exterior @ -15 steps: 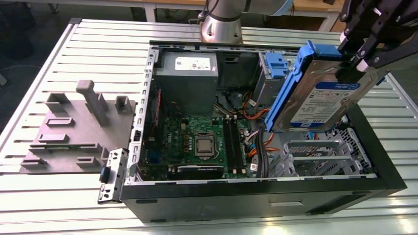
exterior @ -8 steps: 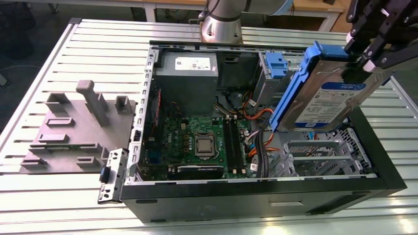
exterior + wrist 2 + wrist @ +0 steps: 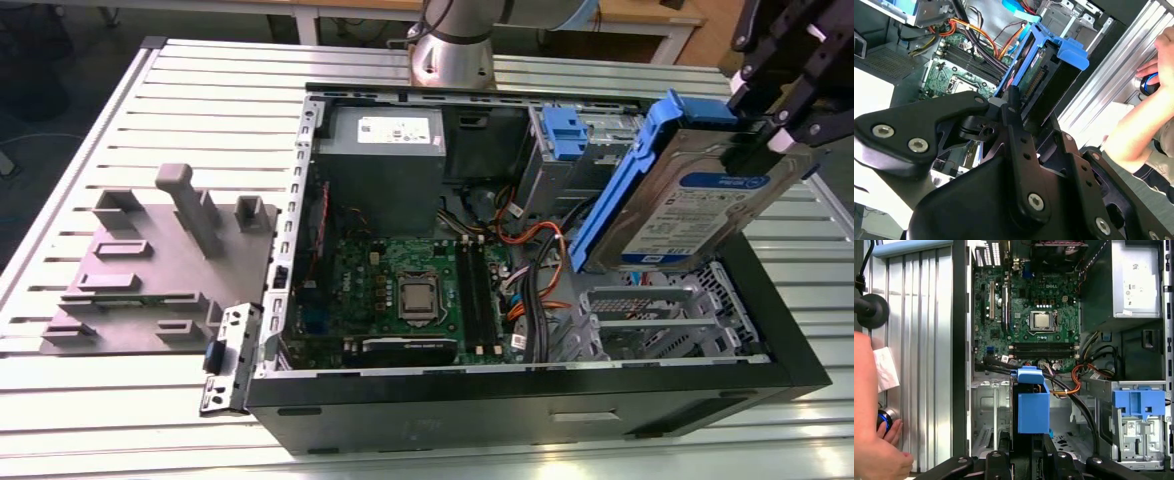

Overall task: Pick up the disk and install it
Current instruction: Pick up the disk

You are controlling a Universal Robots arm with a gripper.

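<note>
The disk (image 3: 687, 215), a silver-grey drive with a white-and-blue label and blue side rails, hangs tilted on edge above the right end of the open computer case (image 3: 534, 385). My gripper (image 3: 767, 140) is shut on its upper end, coming in from the exterior view's upper right. The disk's lower end hovers just over the empty metal drive cage (image 3: 661, 320). In the second wrist view the disk (image 3: 1036, 65) sticks out past my gripper (image 3: 1014, 105) toward the motherboard. In the first wrist view its blue rail (image 3: 1033, 405) points down into the bay.
A grey power-supply box (image 3: 387, 150) sits at the case's back, with the motherboard (image 3: 400, 290) in front. A bare blue bracket (image 3: 567, 135) fills the neighbouring bay. A grey fixture (image 3: 147, 260) lies on the slatted table. A person's hand (image 3: 874, 455) rests beside the case.
</note>
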